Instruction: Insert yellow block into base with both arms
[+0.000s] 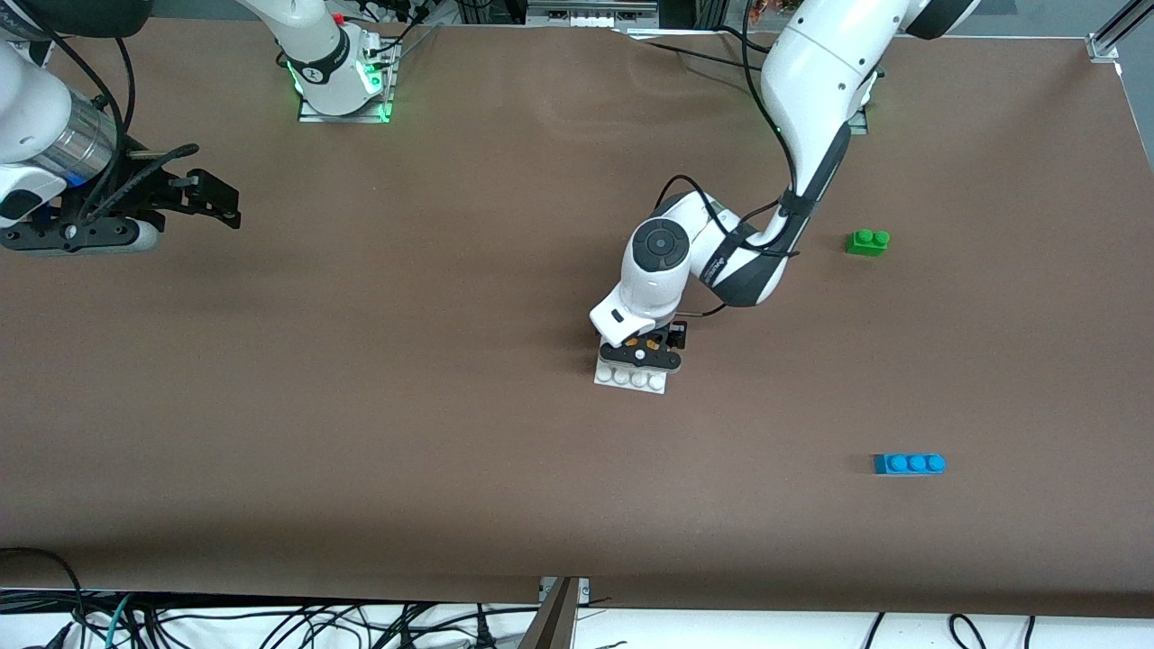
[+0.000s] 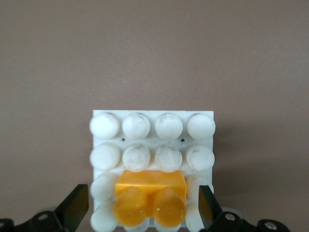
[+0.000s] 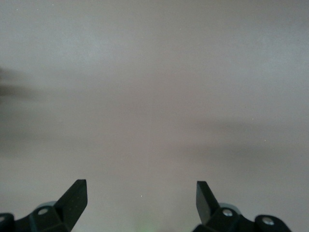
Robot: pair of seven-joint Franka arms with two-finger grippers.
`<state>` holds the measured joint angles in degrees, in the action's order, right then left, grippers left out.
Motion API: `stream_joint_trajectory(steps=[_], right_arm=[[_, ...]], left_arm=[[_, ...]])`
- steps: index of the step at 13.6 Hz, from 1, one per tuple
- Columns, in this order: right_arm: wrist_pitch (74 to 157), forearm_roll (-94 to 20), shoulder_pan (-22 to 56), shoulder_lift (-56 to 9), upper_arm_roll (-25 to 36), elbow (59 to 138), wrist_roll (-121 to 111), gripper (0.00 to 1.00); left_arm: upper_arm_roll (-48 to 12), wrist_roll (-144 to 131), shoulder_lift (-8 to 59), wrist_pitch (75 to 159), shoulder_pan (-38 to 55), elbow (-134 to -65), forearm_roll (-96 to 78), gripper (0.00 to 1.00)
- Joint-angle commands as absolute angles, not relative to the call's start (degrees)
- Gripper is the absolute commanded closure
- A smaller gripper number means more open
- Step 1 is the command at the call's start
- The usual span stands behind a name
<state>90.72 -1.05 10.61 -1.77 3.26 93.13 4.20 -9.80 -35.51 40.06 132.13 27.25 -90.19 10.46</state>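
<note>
Waiting over the table's (image 1: 361, 451) right-arm end, the right gripper (image 3: 141, 200) has its jaws spread. Mid-table, the left gripper (image 2: 144, 209) hangs, jaws apart, either side of the yellow block (image 2: 150, 200), which is seated on the base (image 2: 152, 133).

Table (image 1: 361, 451): brown matte cover, evenly lit.
Front edge: black cables (image 1: 270, 622) tangled on white floor.
Corner: aluminium frame rail (image 1: 1113, 31).

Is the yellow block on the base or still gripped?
On the base. In the left wrist view the yellow block sits on the base, and the left gripper fingers stand open, clear of its sides.
</note>
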Motion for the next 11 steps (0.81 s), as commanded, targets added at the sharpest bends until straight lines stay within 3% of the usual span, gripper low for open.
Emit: stream_joint_trajectory(steps=[1, 5, 9, 11], right_arm=[[90.53, -0.35, 10.28, -1.05, 2.81, 93.78, 4.48, 0.00], [90.53, -0.18, 10.37, -0.97, 2.81, 93.52, 4.31, 0.00], [90.79, 0.26, 10.37, -1.41, 2.64, 93.43, 4.39, 0.00], [90.53, 0.53, 10.81, -1.58, 2.37, 93.34, 4.39, 0.00]], left_arm=[[-9.58, -35.42, 32.45, 124.48, 25.93, -90.97, 6.95, 0.00], [-9.93, -34.55, 25.86, 111.39, 20.75, -90.27, 6.77, 0.00], [-9.67, -22.62, 23.91, 91.19, 15.92, -79.04, 6.59, 0.00], [-9.06, -14.89, 21.46, 88.34, 12.15, -77.34, 2.92, 0.00]])
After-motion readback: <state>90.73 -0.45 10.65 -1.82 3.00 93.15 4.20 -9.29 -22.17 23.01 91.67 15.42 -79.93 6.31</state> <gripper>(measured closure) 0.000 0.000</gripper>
